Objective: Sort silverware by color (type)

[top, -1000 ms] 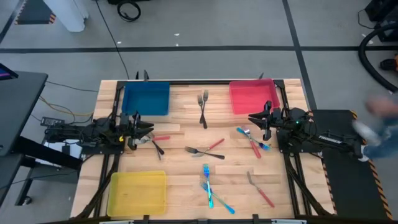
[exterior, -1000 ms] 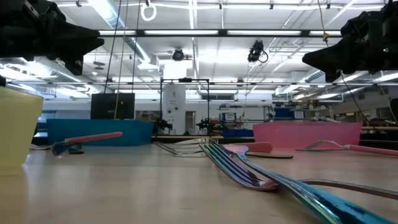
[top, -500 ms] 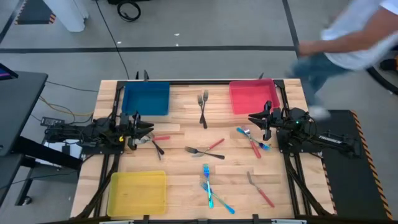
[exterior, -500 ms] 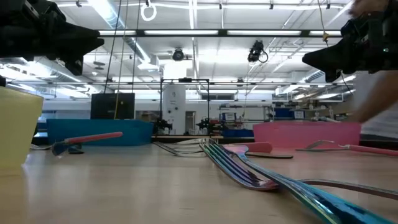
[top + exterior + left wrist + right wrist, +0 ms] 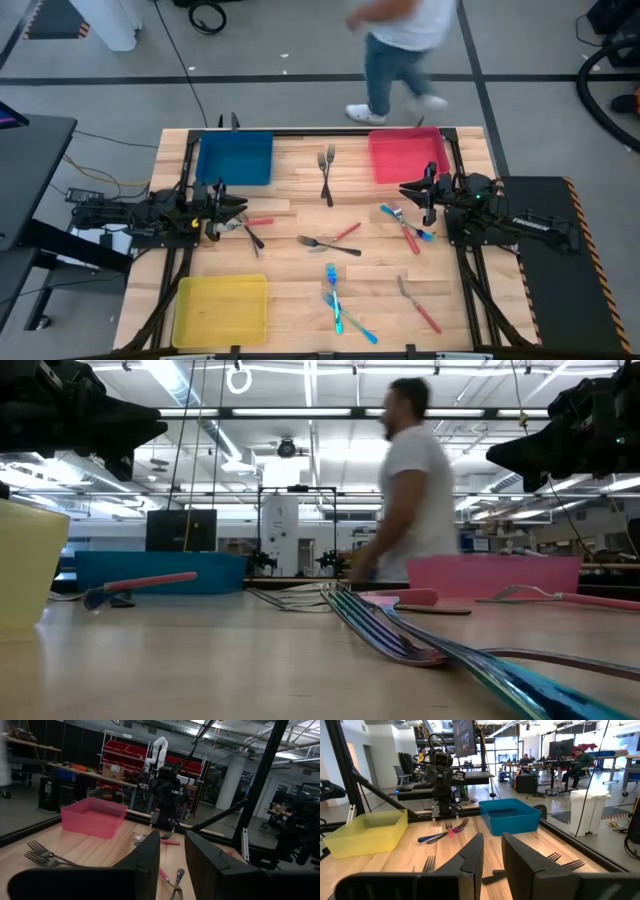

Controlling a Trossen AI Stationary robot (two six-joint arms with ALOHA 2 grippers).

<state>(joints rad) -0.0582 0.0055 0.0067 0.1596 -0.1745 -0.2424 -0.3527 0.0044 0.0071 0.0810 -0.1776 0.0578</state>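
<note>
The silverware lies scattered flat on the wooden table: two grey forks [image 5: 326,170] at the far middle, a grey and a red-handled piece crossed [image 5: 335,242] at the centre, blue forks [image 5: 337,300] near the front, a red-handled piece [image 5: 420,305], and mixed clusters at the right [image 5: 405,222] and the left [image 5: 247,227]. My left gripper [image 5: 240,208] hovers level at the table's left edge, open by a narrow gap [image 5: 172,836], with nothing between its fingers. My right gripper [image 5: 405,188] hovers at the right edge, likewise open [image 5: 492,837] and holding nothing.
A blue tray [image 5: 235,158] stands at the far left, a red tray [image 5: 407,156] at the far right, and a yellow tray [image 5: 221,308] at the near left. A person [image 5: 400,40] walks on the floor just beyond the table's far edge.
Both arms and all the silverware have kept still. A person has walked past the table's far side from the right toward the middle.
</note>
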